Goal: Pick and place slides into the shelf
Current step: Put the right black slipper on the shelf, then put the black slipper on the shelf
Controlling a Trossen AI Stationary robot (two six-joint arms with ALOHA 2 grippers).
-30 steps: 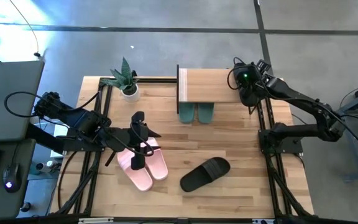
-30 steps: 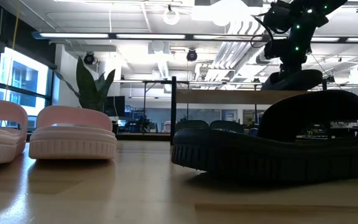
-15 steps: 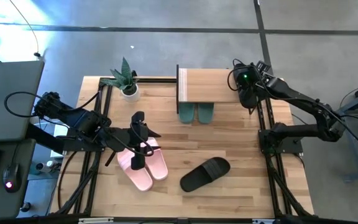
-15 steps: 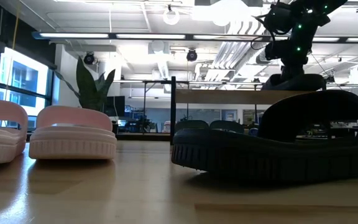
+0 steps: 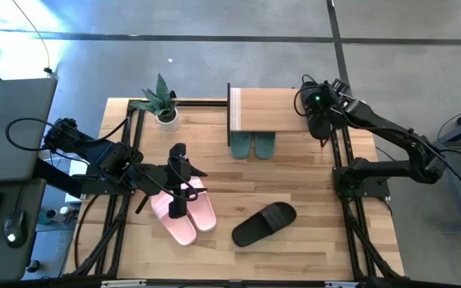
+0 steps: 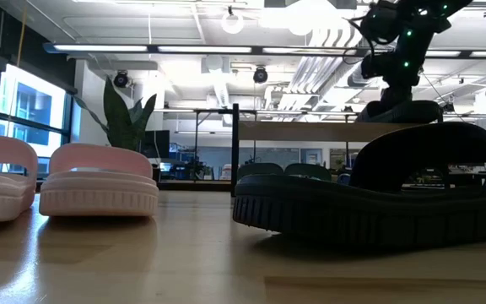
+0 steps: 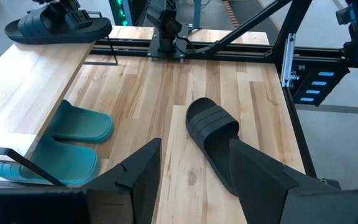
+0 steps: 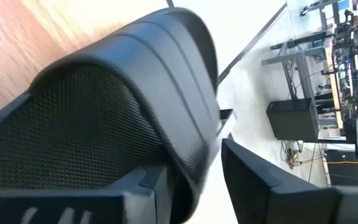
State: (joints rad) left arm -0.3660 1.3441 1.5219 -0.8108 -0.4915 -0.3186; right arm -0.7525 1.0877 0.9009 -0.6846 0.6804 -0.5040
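Left arm: its gripper [image 5: 178,186] hangs over the pink slides [image 5: 184,210], fingers part open and holding nothing, as the left wrist view shows. The pink pair lies side by side on the table [image 5: 310,240] at near left, soles down, each with a broad smooth strap. Far left stands a small potted plant [image 5: 161,100]. Centre: one black slide [image 5: 264,223], ribbed across its wide strap, lies alone and angled on the near boards. Behind it the shelf [image 5: 266,110], a pale wooden top on a thin black frame with a white left edge, stands at the far side, with a teal pair [image 5: 253,145] tucked under its near edge. Right arm: its gripper [image 5: 319,120] sits at the shelf's right end, opening to let go of the second black slide [image 8: 104,112], whose mesh-textured strap fills the right wrist view. The table is light butcher-block wood; beyond it, a grey floor and a lit workshop with ceiling pipes.
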